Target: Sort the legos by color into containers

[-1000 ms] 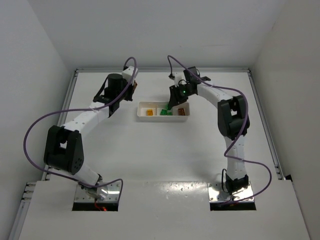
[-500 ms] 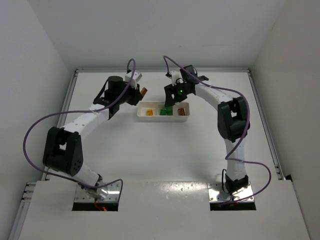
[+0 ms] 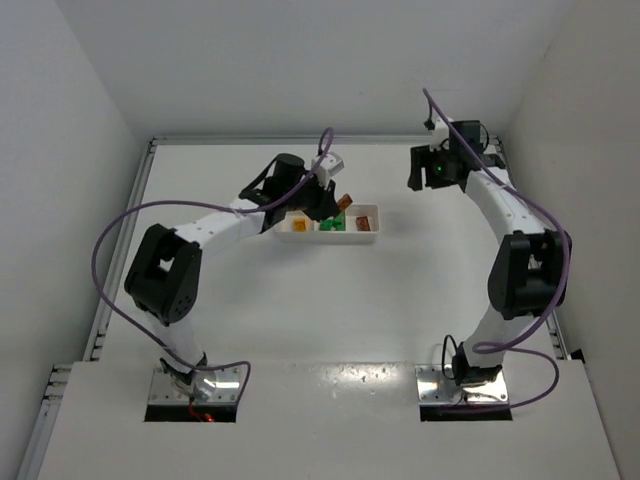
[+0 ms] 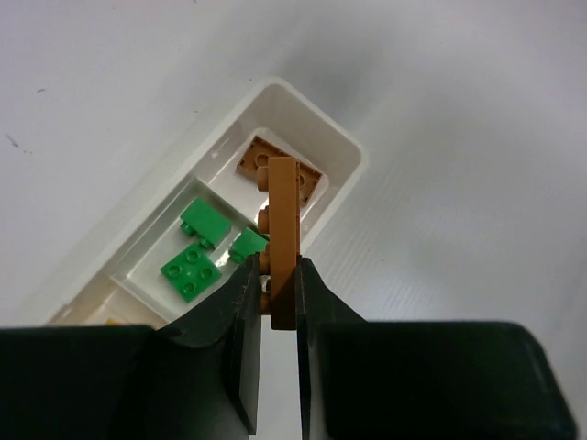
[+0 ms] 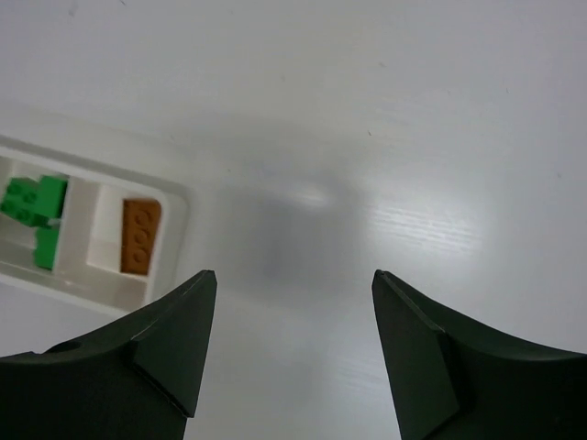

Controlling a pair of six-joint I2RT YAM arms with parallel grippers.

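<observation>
While the left gripper (image 4: 277, 268) pinches a brown lego (image 4: 284, 206), the right gripper (image 5: 292, 277) hangs spread over the white table (image 5: 431, 128).

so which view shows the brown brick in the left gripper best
Left wrist: the brown brick sits large and edge-on in the left gripper. Top external shows only a tiny speck; right wrist misses it.

The tray (image 4: 341, 151) is plain white on a white surface (image 5: 440, 119). Its green bricks (image 4: 190, 271) are bright green. The brown brick (image 5: 139, 236) beside them is reddish-brown (studs the same shade), like the brown plate (image 4: 283, 229) in the black left gripper (image 4: 278, 275). One yellow-orange brick (image 3: 299, 226). Purple cables (image 3: 98, 258) trail the white arms (image 3: 225, 214).
</observation>
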